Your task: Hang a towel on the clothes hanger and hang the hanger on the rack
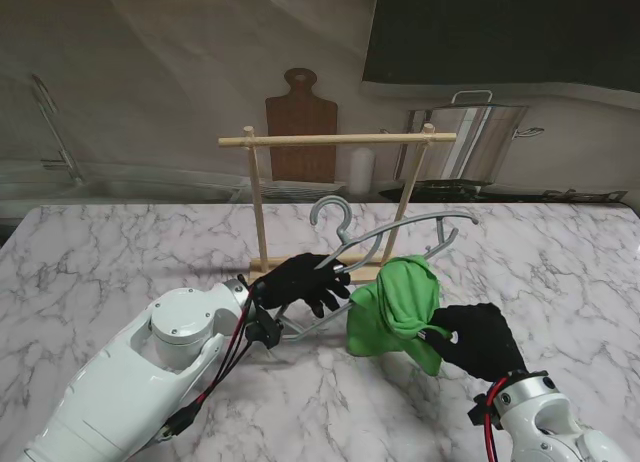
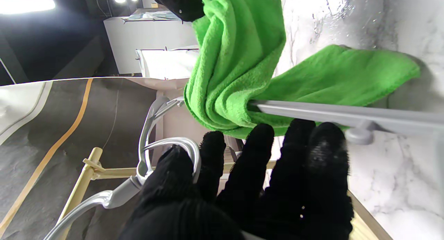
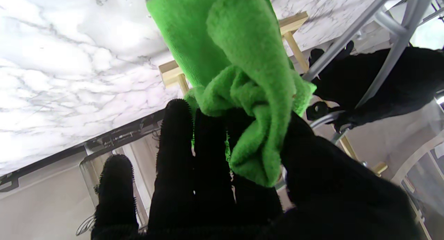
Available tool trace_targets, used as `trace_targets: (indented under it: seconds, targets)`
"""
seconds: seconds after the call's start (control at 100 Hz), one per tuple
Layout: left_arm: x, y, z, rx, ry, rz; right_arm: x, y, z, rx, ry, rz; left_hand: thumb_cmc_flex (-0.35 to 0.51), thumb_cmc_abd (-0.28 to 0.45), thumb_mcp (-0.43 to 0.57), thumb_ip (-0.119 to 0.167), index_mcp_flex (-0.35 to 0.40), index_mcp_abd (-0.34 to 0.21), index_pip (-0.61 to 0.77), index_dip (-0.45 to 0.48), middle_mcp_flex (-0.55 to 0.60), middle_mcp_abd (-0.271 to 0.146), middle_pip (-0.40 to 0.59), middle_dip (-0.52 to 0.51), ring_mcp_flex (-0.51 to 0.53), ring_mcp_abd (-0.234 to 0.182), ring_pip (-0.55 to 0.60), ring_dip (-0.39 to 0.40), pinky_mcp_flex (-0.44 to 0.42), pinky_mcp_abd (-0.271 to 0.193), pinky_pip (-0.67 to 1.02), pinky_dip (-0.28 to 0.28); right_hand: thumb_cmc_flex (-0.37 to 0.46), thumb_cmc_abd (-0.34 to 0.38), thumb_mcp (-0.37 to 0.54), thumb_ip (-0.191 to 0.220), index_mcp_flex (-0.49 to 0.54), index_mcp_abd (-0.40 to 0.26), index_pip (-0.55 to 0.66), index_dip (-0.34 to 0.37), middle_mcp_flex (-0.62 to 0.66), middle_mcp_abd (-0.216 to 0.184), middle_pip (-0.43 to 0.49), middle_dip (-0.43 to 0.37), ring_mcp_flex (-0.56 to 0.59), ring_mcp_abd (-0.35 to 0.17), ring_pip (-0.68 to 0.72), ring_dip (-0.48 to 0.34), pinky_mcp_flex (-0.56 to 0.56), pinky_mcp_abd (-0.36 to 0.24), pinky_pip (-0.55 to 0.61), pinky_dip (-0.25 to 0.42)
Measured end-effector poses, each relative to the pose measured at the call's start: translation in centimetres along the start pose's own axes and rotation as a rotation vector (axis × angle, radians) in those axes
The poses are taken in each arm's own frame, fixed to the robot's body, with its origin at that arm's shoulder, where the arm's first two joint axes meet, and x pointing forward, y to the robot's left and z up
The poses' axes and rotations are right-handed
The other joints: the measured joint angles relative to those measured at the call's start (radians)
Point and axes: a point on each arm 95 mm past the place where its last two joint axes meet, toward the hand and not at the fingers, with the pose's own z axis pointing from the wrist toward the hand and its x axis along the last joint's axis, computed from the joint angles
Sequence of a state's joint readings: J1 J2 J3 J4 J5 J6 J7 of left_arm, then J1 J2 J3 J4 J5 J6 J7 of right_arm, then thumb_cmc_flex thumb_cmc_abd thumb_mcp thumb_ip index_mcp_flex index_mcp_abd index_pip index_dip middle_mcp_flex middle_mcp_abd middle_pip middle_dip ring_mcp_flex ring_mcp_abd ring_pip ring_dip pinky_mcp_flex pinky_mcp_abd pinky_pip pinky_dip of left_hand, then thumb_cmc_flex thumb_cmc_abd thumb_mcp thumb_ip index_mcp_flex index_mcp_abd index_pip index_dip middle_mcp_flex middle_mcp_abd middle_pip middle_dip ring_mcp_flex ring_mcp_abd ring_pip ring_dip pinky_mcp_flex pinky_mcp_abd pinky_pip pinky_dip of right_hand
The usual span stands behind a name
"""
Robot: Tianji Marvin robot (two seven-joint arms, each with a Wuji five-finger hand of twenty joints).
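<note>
Right now the left hand (image 1: 305,282) is clamping the grey plastic clothes hanger (image 1: 395,237) near its hook, its long bar running rightward through the green terry towel (image 1: 395,307) (bunched, partly draped) which the right hand (image 1: 478,339) is pinching, before the wooden rack (image 1: 338,139)

Table (image 1: 120,252): white marble top with grey veins, running the full width of the stand's view. Standing on it: wooden rack (image 1: 335,139), its base (image 1: 300,270) just beyond the left hand's fingertips (image 1: 318,307). One corner of the green towel (image 2: 347,77) touches the marble, to the right of those fingertips.
</note>
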State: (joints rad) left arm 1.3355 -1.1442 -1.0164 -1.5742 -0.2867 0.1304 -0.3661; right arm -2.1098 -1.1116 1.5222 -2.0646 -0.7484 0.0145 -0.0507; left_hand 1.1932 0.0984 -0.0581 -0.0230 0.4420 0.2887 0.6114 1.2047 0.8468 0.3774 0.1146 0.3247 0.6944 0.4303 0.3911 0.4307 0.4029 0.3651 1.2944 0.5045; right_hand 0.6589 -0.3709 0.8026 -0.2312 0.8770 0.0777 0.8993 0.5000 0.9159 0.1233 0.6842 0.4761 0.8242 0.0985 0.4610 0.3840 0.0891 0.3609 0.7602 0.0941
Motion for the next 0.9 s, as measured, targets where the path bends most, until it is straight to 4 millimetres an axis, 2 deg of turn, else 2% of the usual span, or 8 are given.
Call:
trace_targets:
  seconds: [0.08, 0.2, 0.38, 0.47, 0.56, 0.65, 0.75, 0.9]
  targets:
    - [0.1, -0.1, -0.2, 0.004, 0.004, 0.008, -0.1, -0.3, 0.3, 0.067, -0.002, -0.007, 0.0, 0.0, 0.0, 0.0, 0.0, 0.0, 0.0, 0.0, 0.0, 0.0, 0.0, 0.0, 0.0, 0.0, 0.0, 0.0, 0.0, 0.0, 0.0, 0.0, -0.007, 0.002, -0.012, 0.003, -0.058, -0.038, -0.03, -0.062, -0.039, -0.002, -0.058, -0.029, -0.038, 0.0, -0.041, 0.0, -0.008, -0.011, 0.0, 0.011]
    - [0.3, -0.3, -0.5, 0.016, 0.014, 0.015, -0.5, -0.9, 0.5, 0.161, -0.02, -0.023, 0.0, 0.0, 0.0, 0.0, 0.0, 0.004, 0.0, 0.0, 0.0, 0.0, 0.0, 0.0, 0.0, 0.0, 0.0, 0.0, 0.0, 0.0, 0.0, 0.0, -0.154, 0.081, -0.139, 0.115, -0.104, -0.077, -0.291, -0.019, -0.144, 0.0, -0.133, -0.077, -0.112, 0.001, -0.101, -0.015, -0.033, -0.011, 0.001, 0.042]
    - [0.3, -0.5, -0.8, 0.018, 0.015, 0.022, -1.0, -1.2, 1.0, 0.217, -0.05, -0.027, 0.0, 0.0, 0.0, 0.0, 0.0, 0.004, 0.0, 0.0, 0.0, -0.001, 0.0, 0.0, 0.001, 0.0, 0.0, 0.0, 0.0, 0.0, 0.0, 0.0, -0.222, 0.106, -0.33, 0.138, -0.28, -0.079, -0.492, 0.006, -0.31, 0.004, -0.234, -0.159, -0.23, 0.001, -0.193, -0.061, -0.062, -0.012, -0.01, 0.051]
    - [0.3, -0.5, -0.9, 0.018, 0.015, 0.022, -1.4, -1.4, 0.9, 0.286, -0.059, -0.043, 0.0, 0.0, 0.0, 0.0, 0.0, 0.004, 0.0, 0.0, 0.001, -0.001, 0.0, 0.0, 0.001, 0.0, 0.0, 0.0, 0.0, 0.0, 0.0, 0.0, -0.246, 0.103, -0.385, 0.139, -0.392, -0.219, -0.583, -0.052, -0.35, 0.004, -0.298, -0.222, -0.245, 0.005, -0.238, -0.086, -0.073, -0.012, -0.036, 0.051]
    - [0.3, -0.6, -0.9, 0.022, 0.015, 0.021, -1.8, -1.1, 0.8, 0.286, -0.069, -0.063, 0.0, 0.0, 0.0, 0.0, 0.0, 0.004, 0.0, 0.0, 0.001, -0.001, 0.0, 0.0, 0.001, 0.0, 0.0, 0.0, 0.0, 0.0, 0.0, 0.0, -0.265, 0.104, -0.405, 0.139, -0.442, -0.294, -0.601, -0.103, -0.375, 0.006, -0.35, -0.257, -0.274, 0.015, -0.271, -0.099, -0.084, -0.007, -0.055, 0.051]
    - [0.3, -0.7, -1.0, 0.029, 0.013, 0.022, -2.2, -0.8, 0.7, 0.278, -0.081, -0.071, 0.0, 0.0, 0.0, 0.0, 0.0, 0.004, 0.0, 0.0, 0.001, -0.001, 0.0, 0.0, 0.001, 0.0, 0.0, 0.0, 0.0, 0.0, 0.0, 0.0, -0.272, 0.104, -0.41, 0.139, -0.426, -0.328, -0.54, -0.125, -0.375, 0.011, -0.357, -0.265, -0.281, 0.023, -0.29, -0.101, -0.085, 0.002, -0.065, 0.051]
    - [0.2, -1.0, -1.1, 0.046, 0.011, 0.026, -2.4, -0.5, 0.5, 0.251, -0.085, -0.015, 0.0, 0.0, 0.0, 0.0, 0.0, 0.004, 0.0, 0.0, 0.001, -0.001, 0.0, 0.0, 0.001, 0.0, 0.0, 0.0, 0.001, 0.0, 0.0, 0.0, -0.253, 0.118, -0.441, 0.139, -0.271, -0.329, -0.437, -0.125, -0.373, 0.004, -0.357, -0.26, -0.295, 0.031, -0.308, -0.11, -0.087, 0.002, -0.074, 0.051]
    - [0.2, -1.6, -1.3, 0.072, 0.005, 0.029, -2.8, 0.2, -0.1, 0.24, -0.093, 0.118, 0.0, 0.0, 0.0, 0.0, 0.0, 0.004, 0.0, 0.0, 0.001, -0.001, 0.0, 0.0, 0.001, 0.0, 0.0, 0.0, 0.001, 0.0, 0.0, 0.0, -0.23, 0.129, -0.479, 0.139, -0.17, -0.327, -0.412, -0.126, -0.355, 0.004, -0.35, -0.258, -0.295, 0.036, -0.319, -0.111, -0.091, 0.003, -0.084, 0.051]
